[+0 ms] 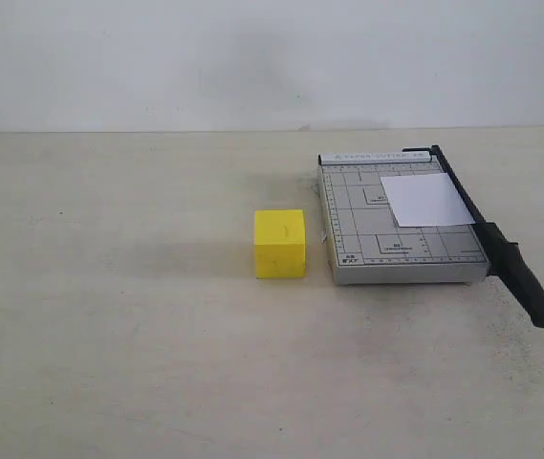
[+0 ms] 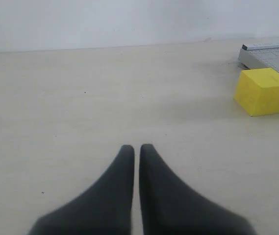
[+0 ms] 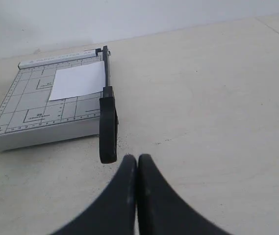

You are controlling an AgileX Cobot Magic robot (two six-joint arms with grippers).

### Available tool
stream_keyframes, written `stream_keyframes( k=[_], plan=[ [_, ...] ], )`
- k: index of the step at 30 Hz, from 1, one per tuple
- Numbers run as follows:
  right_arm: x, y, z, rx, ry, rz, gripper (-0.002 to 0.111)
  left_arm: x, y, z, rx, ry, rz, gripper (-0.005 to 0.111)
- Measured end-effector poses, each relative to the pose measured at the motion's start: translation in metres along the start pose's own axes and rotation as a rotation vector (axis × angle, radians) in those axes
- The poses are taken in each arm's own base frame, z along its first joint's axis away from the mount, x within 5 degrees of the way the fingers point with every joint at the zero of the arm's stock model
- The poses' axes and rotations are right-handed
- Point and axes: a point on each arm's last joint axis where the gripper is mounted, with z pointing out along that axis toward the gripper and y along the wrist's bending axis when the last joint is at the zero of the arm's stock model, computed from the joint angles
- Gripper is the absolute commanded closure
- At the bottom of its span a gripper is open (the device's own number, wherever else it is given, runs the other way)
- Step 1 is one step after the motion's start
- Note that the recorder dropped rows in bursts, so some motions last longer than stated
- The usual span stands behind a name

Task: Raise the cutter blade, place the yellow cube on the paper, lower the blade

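- left gripper point(image 2: 137, 147): fingers all but touching, only a slit between, holding nothing, over the bare beige table point(image 1: 109, 335)
- solid bright yellow cube point(image 1: 280, 243): on the table just left of the grey gridded cutter base point(image 1: 367, 239), not touching it. Likely rigid and light with slick faces, so pinch two opposite sides squarely
- small white sheet of paper point(image 1: 427, 199): flat on the base, right edge at the blade
- long black cutter blade point(image 1: 462, 191): down. Stiff lever, lift by the thick rounded handle point(image 1: 522, 279)
- right gripper point(image 3: 137, 157): fingers pressed together, empty, near the handle
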Motion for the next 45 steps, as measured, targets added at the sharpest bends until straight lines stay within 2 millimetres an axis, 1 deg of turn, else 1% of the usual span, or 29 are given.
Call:
stream_keyframes(
  k=[6,8,10,12,14,16,18,19,21,23,25,26,28,33,35,38,39,41,42,43,45],
  plan=[
    [0.000,0.000,0.000,0.003,-0.002,-0.024,0.108,0.000,0.000,0.000,0.000,0.000,0.000,0.102],
    [-0.002,-0.001,0.000,0.011,-0.018,-0.090,0.108,0.000,0.000,0.000,0.000,0.000,0.000,0.102],
    [-0.005,-0.002,0.000,0.024,-0.051,-0.197,0.108,0.000,0.000,0.000,0.000,0.000,0.000,0.102],
    [-0.010,-0.002,-0.001,0.034,-0.109,-0.302,0.108,0.000,0.000,0.000,0.000,0.000,0.000,0.102],
    [-0.016,0.000,-0.001,0.037,-0.175,-0.359,0.108,0.000,0.000,0.000,0.000,0.000,0.000,0.102],
    [-0.023,0.001,-0.003,0.034,-0.251,-0.378,0.108,0.000,0.000,0.000,0.000,0.000,0.000,0.102],
    [-0.029,0.003,-0.005,0.025,-0.327,-0.358,0.108,0.000,0.000,0.000,0.000,0.000,0.000,0.102],
    [-0.032,0.004,-0.006,0.016,-0.365,-0.327,0.108,0.000,0.000,0.000,0.000,0.000,0.000,0.102],
    [-0.037,0.005,-0.008,-0.016,-0.429,-0.210,0.108,0.000,0.000,0.000,0.000,0.000,0.000,0.102],
    [-0.042,0.006,-0.011,-0.081,-0.479,0.043,0.108,0.000,0.000,0.000,0.000,0.000,0.000,0.102],
    [-0.044,0.006,-0.011,-0.144,-0.490,0.302,0.108,0.000,0.000,0.000,0.000,0.000,0.000,0.102],
    [-0.044,0.006,-0.012,-0.165,-0.487,0.387,0.108,0.000,0.000,0.000,0.000,0.000,0.000,0.102],
    [-0.044,0.006,-0.012,-0.184,-0.484,0.468,0.108,0.000,0.000,0.000,0.000,0.000,0.000,0.102],
    [-0.042,0.005,-0.011,-0.188,-0.458,0.528,0.108,0.000,0.000,0.000,0.000,0.000,0.000,0.102],
    [-0.047,0.005,-0.013,-0.222,-0.505,0.597,0.108,0.000,0.000,0.000,0.000,0.000,0.000,0.102],
    [-0.061,0.006,-0.022,-0.280,-0.634,0.610,0.108,0.000,0.000,0.000,0.000,0.000,0.000,0.102],
    [-0.071,0.008,-0.025,-0.287,-0.655,0.591,0.108,0.000,0.000,0.000,0.000,0.000,0.000,0.102],
    [-0.097,0.014,-0.028,-0.279,-0.640,0.502,0.108,0.000,0.000,0.000,0.000,0.000,0.000,0.102],
    [-0.112,0.019,-0.022,-0.259,-0.600,0.417,0.108,0.000,0.000,0.000,0.000,0.000,0.000,0.102],
    [-0.124,0.023,-0.012,-0.235,-0.543,0.321,0.108,0.000,0.000,0.000,0.000,0.000,0.000,0.102],
    [-0.138,0.028,0.023,-0.184,-0.386,0.157,0.108,0.000,0.000,0.000,0.000,0.000,0.000,0.102]
  ],
)
